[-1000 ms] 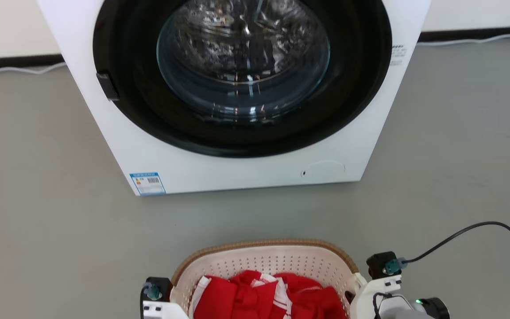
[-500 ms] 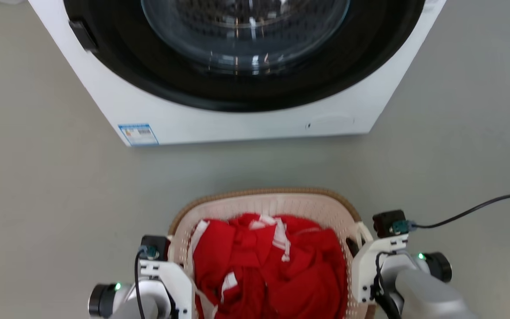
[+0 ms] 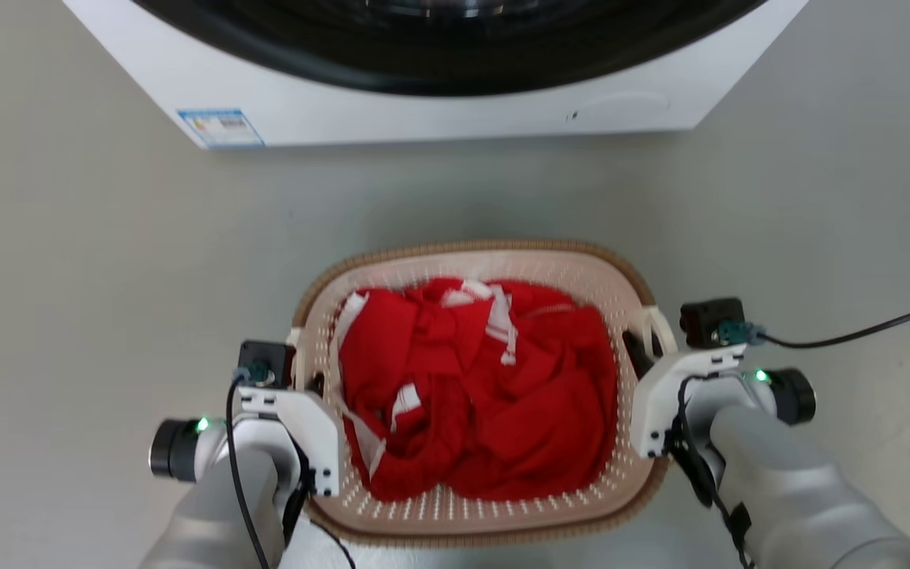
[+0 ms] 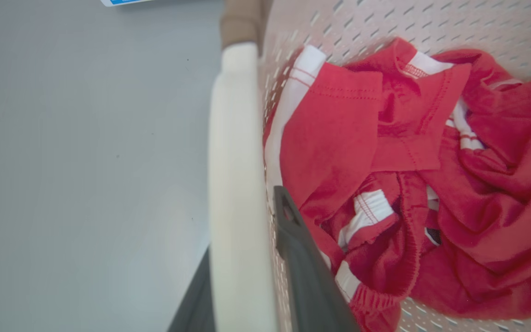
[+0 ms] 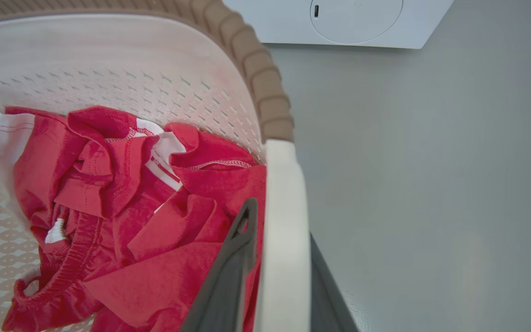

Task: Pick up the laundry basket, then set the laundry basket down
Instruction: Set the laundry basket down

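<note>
The laundry basket (image 3: 471, 251), cream with perforated walls and a brown woven-look rim, sits low in the middle of the head view, holding red and white clothes (image 3: 479, 387). My left gripper (image 3: 306, 378) is shut on its left white handle (image 4: 235, 138), one dark finger inside the wall and one outside. On the other side, my right gripper (image 3: 644, 352) grips the right white handle (image 5: 281, 193) the same way. I cannot tell whether the basket's base touches the floor.
The white washing machine (image 3: 423, 118) with its dark round door stands on the grey floor just beyond the basket. A black cable (image 3: 858, 332) runs from my right wrist off to the right. Open floor lies on both sides.
The head camera has swung downward: the washing machine slid up the view and the basket and both arms came further in. Both grippers keep the same hold on the handles.
</note>
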{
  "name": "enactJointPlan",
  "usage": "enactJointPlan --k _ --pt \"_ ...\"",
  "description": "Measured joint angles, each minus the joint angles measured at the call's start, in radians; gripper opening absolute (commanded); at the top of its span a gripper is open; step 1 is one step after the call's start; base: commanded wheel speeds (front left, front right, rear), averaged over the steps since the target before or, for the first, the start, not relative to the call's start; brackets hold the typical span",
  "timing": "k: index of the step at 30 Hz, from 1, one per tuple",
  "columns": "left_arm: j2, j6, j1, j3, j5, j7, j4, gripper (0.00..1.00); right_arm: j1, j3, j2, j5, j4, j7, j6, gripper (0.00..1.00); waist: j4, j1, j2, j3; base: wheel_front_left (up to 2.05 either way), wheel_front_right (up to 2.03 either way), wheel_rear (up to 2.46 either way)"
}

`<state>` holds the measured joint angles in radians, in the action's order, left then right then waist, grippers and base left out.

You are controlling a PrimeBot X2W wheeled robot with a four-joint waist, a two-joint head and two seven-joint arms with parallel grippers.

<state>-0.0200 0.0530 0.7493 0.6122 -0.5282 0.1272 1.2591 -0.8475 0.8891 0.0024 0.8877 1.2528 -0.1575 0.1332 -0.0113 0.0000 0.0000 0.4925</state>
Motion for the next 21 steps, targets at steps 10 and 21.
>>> enactJointPlan --k 10,21 --pt "0.006 0.000 0.091 0.000 -0.001 0.061 0.000 0.00 -0.096 -0.019 -0.003 -0.020 0.012 -0.048 0.000 0.00 0.010 0.0000 0.0000 0.139 0.00 0.00 0.00" --pt "0.012 0.000 0.161 0.005 -0.001 0.104 -0.001 0.00 -0.164 -0.063 -0.005 -0.062 0.018 -0.079 0.000 0.00 0.014 0.0000 0.0000 0.259 0.00 0.00 0.00"
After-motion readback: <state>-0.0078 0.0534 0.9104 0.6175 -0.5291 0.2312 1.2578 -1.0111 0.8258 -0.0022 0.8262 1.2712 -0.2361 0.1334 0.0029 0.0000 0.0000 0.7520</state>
